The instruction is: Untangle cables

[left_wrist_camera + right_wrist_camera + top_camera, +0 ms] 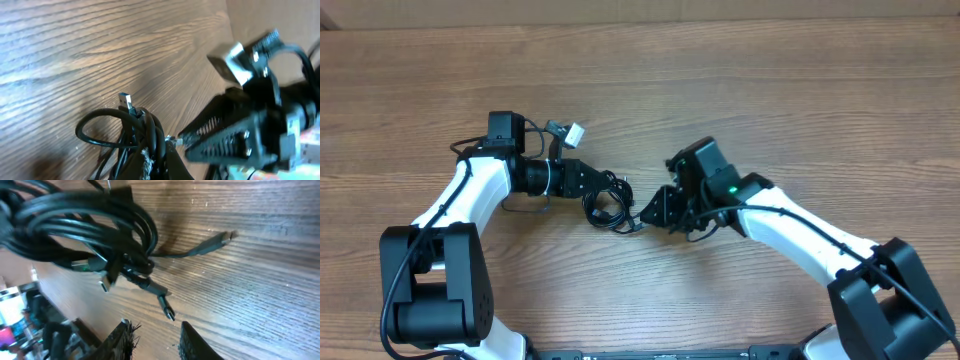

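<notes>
The cables (605,206) are thin black cords with a smooth, rubbery sheath, wound into one small loose coil. How many cords make up the coil cannot be told. The coil sits at the fingertips of the left hand (598,196), which is clenched on it, and just in front of the right hand (652,211), so the bundle lies between the two hands. Below it is a worktop (770,90) of brown wood grain with long wavy streaks. Whether the coil touches the wood cannot be told.

In the left wrist view, one flat rectangular USB plug (128,103) with a silver tip stands up out of the coil. A single wide loop bulges out on the side away from the right hand.

In the right wrist view, four plug ends show:
- a slim stray plug (226,236) on a cord stretched across the wood, far from the fingertips
- a small hanging plug (168,312) just ahead of the gap between the fingers
- a silver-tipped plug (104,285) under the coil
- a greenish plug (80,266) under the coil

The right hand has two black fingers (122,341) with ridged, toothed inner faces. They stand apart with bare wood between them, so the hand is released and grasps nothing. One small green light (730,190) glows on the right arm's wrist.
</notes>
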Robot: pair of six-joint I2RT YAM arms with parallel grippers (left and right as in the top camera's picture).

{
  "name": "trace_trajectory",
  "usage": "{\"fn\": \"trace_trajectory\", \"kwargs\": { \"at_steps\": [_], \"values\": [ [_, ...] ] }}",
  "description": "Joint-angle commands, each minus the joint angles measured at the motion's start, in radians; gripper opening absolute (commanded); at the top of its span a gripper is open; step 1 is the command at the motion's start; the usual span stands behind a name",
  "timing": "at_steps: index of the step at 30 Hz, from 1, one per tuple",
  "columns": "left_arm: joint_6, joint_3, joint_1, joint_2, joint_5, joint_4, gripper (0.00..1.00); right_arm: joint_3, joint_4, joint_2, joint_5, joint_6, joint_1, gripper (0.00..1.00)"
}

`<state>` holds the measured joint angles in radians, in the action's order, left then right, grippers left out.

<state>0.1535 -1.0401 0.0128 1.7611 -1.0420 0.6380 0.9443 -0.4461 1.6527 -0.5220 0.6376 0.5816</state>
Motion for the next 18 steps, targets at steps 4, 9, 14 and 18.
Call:
{"fn": "trace_trajectory", "kwargs": {
  "at_steps": [4, 9, 14, 18],
  "values": [
    [-0.14, -0.01, -0.007, 0.002, -0.006, -0.005, 0.04, 0.005, -0.001, -0.014, 0.221, 0.171, 0.104, 0.3],
    [-0.136, -0.01, -0.005, 0.002, -0.034, -0.003, 0.04, 0.005, -0.001, -0.014, 0.261, 0.212, 0.121, 0.29],
    [-0.058, -0.01, -0.002, 0.002, -0.128, 0.014, 0.04, 0.004, -0.005, -0.014, 0.261, 0.231, 0.121, 0.28],
    [0.01, -0.01, 0.014, 0.002, -0.2, 0.039, 0.04, 0.003, -0.013, -0.013, 0.261, 0.257, 0.121, 0.24]
  ]
}}
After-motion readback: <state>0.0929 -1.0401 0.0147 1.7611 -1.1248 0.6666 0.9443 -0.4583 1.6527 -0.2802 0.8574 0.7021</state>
